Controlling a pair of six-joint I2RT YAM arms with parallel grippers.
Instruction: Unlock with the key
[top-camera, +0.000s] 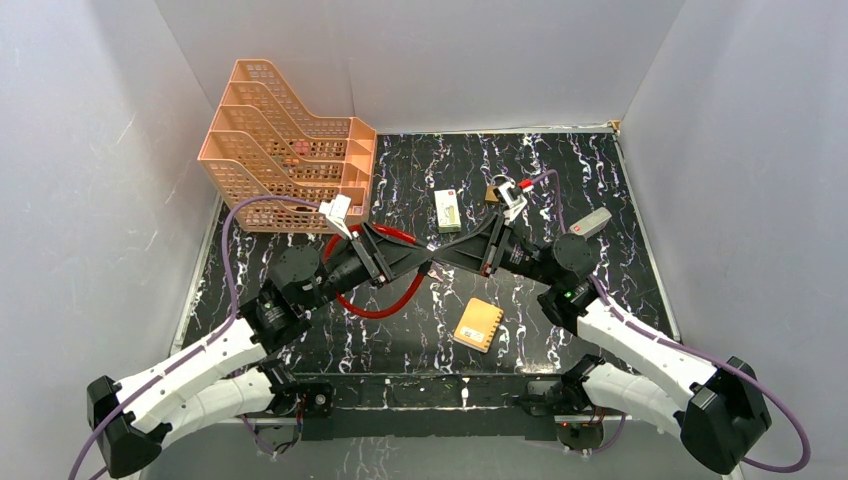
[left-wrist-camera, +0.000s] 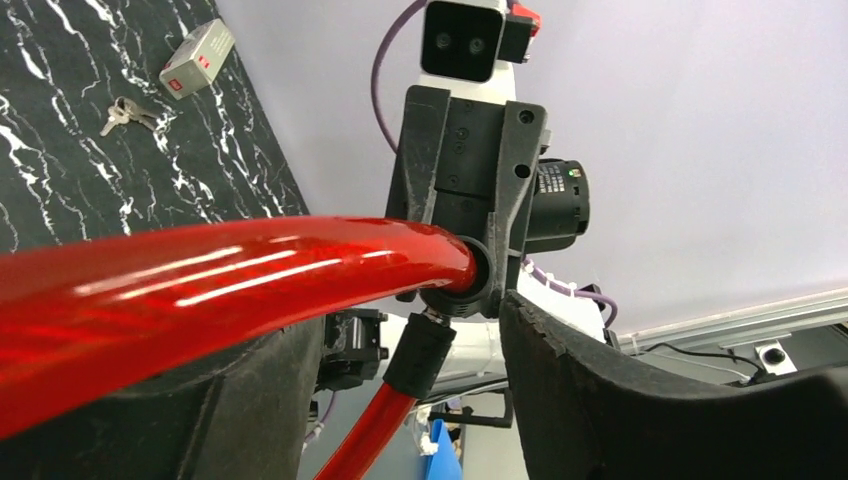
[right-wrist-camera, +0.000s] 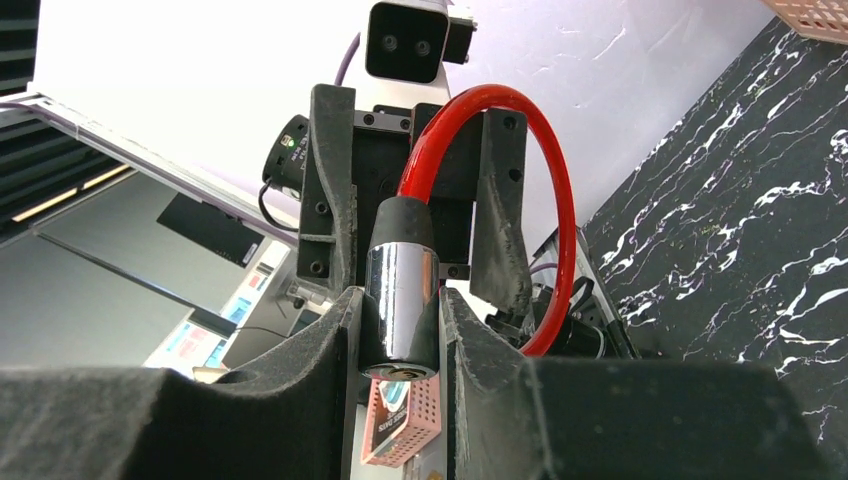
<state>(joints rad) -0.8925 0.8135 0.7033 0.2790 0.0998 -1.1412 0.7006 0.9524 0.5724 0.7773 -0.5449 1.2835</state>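
Key (left-wrist-camera: 122, 114) beside box (left-wrist-camera: 196, 57); red cable (left-wrist-camera: 230, 265) (looped) nearer.

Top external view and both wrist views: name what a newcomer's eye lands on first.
The red cable loop stands out, strung between the arms at mid-table: the right gripper clamps its chrome lock end, while the left gripper sits open around the cable. Next come the orange file rack at the far left and the small keys lying on the black marble table.
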